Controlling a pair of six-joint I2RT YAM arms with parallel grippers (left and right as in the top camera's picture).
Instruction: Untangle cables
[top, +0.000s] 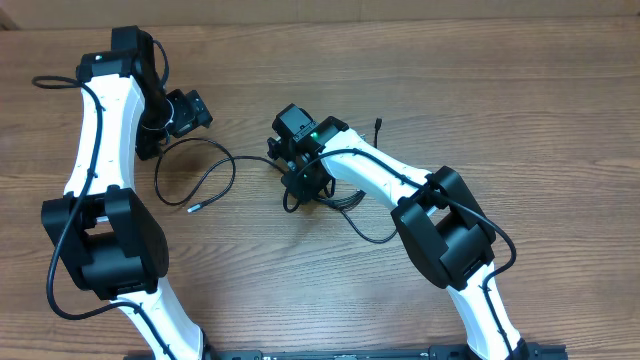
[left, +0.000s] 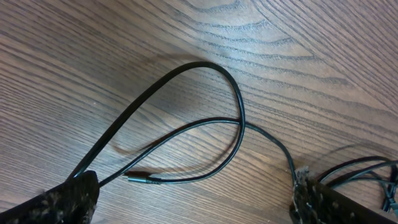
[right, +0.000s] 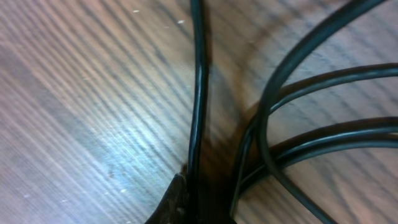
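two grippers hang low over the wooden table (top: 480, 90): the left gripper (top: 188, 112) spread wide apart, the right gripper (top: 303, 186) pinched shut on one strand of the cables (left: 240, 102).

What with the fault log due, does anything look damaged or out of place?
Nothing looks damaged or spilled. Only the cables lie bunched under the right gripper, with one loop trailing left across the table.

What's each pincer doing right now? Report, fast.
Left pincer: open, holding nothing.
Right pincer: closed, apparently pinching the cables.
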